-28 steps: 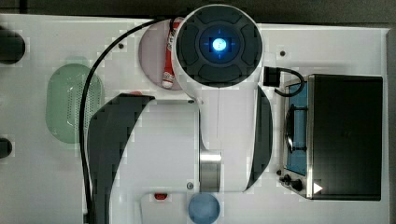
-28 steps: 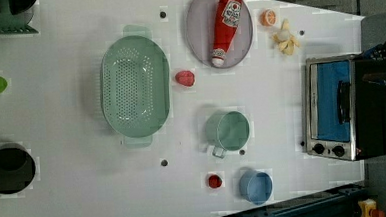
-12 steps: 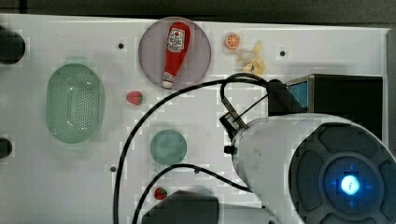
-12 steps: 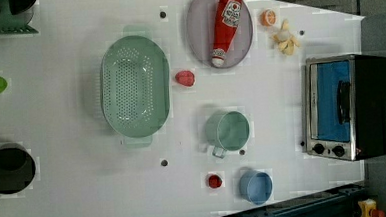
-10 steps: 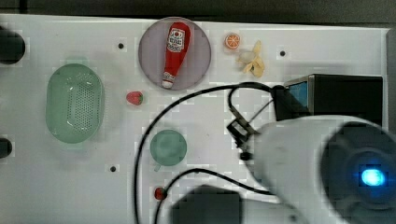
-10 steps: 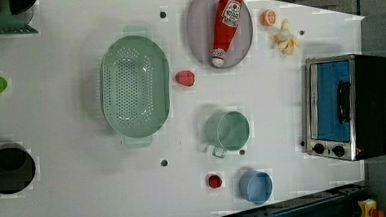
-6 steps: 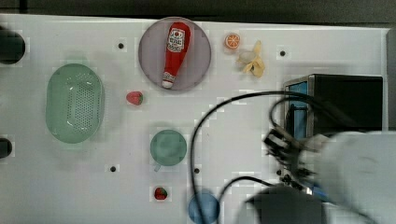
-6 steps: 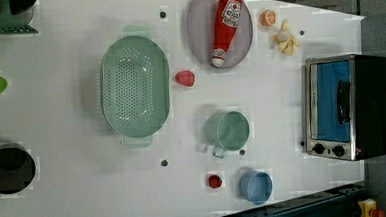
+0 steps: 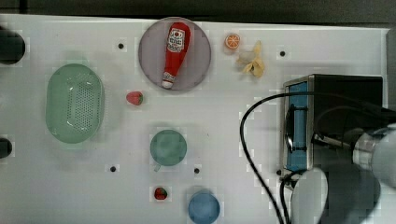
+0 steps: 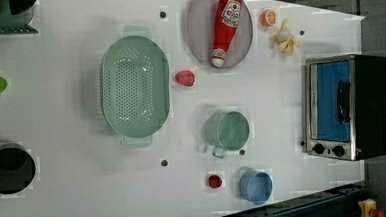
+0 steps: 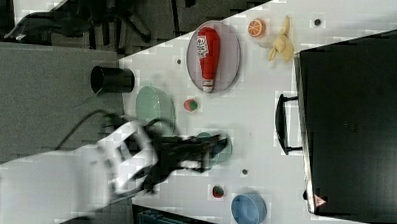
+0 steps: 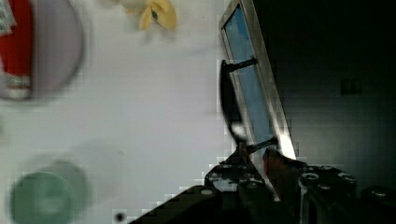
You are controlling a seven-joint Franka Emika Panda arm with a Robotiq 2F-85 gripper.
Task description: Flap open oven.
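The oven (image 10: 346, 105) is a black box with a silver front frame at the left view's right; its blue-tinted door (image 10: 331, 101) lies flush with the frame, with the bar handle (image 10: 343, 101) across it. In the top view the oven (image 9: 345, 93) is partly covered by my arm (image 9: 378, 158), which comes in from the lower right. The wrist view has my gripper (image 12: 256, 156) close to one end of the handle (image 12: 229, 102), fingers (image 12: 238, 163) a little apart with nothing held. In the right view the gripper (image 11: 216, 142) hangs above the table, short of the oven (image 11: 356, 122).
A green cup (image 9: 168, 147), a blue bowl (image 9: 204, 207) and a small strawberry (image 9: 160, 193) sit left of the oven in the top view. A plate (image 9: 149, 51) with a ketchup bottle (image 9: 173, 53), an orange slice (image 9: 232, 40), a banana (image 9: 252, 63) and a green colander (image 9: 74, 102) lie farther off.
In the top view my arm has swung from the middle of the table to the lower right, over the oven. The oven door has stayed flush.
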